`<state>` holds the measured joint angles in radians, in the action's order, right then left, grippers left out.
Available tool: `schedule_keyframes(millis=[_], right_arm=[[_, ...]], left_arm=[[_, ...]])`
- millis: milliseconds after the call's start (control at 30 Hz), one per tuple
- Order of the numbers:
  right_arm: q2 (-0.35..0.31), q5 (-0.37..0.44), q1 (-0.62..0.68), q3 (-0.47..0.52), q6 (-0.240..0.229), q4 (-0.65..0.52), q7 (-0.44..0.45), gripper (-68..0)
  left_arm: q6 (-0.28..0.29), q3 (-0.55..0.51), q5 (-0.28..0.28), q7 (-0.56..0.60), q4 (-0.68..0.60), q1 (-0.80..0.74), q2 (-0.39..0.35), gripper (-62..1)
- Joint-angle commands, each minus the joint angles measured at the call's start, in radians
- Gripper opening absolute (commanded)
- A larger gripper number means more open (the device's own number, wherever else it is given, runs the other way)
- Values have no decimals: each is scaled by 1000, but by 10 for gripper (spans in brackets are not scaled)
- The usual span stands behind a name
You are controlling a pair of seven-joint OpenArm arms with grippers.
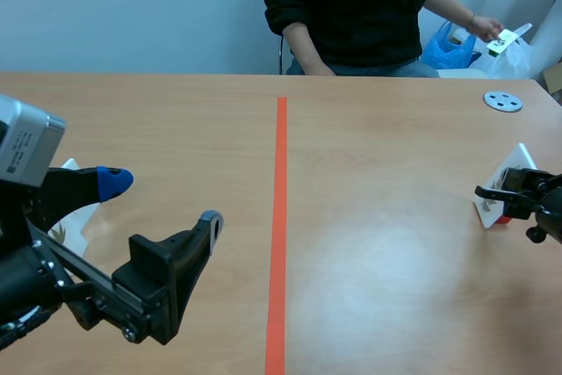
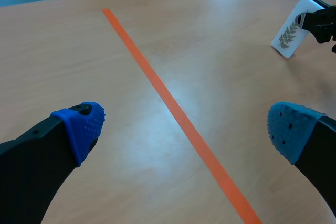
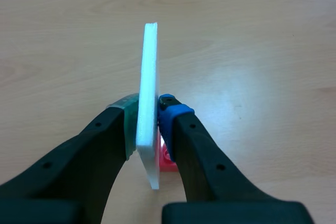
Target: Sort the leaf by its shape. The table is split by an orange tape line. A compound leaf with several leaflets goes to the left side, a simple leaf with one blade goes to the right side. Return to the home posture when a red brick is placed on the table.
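Right gripper (image 3: 148, 121) clamped on leaf card (image 3: 149, 61) at 3 o'clock on table (image 1: 378, 261), right of tape line (image 1: 280, 217). Leaf looks compound, so move left not yet done. Left gripper (image 2: 184, 124) wide open, empty, at 8 o'clock.

A: What's the wooden table (image 1: 386, 243) carrying?
B: An orange tape line (image 1: 279, 217) down the middle, a grey disc (image 1: 503, 101) far right, a leaf card (image 1: 509, 183) standing right, another white card (image 1: 81, 215) left

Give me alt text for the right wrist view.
The right gripper is shut on a white card, seen edge-on between its pads. A small red piece shows at the card's lower end, with the wooden table beyond.
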<state>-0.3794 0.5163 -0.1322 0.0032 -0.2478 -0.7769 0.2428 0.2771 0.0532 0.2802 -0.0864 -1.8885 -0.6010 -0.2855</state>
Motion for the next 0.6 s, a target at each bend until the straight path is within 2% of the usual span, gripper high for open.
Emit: schedule_keyframes(millis=[0,67,333,500,567], right_arm=[[-22,6,-12,3,-2,-23,19,-550],[-22,6,-12,3,-2,-23,19,-493],[-24,5,-12,3,-5,-31,65,-184],[-39,-1,16,14,-7,-114,-6,-141],[-42,-13,41,27,-7,-184,-50,-87]], left_arm=[[-2,-4,6,14,-4,0,2,14],[-2,-4,6,14,-4,0,2,14],[-2,-4,6,14,-4,0,2,14],[-2,-4,6,14,-4,0,2,14],[-2,-4,6,14,-4,0,2,14]])
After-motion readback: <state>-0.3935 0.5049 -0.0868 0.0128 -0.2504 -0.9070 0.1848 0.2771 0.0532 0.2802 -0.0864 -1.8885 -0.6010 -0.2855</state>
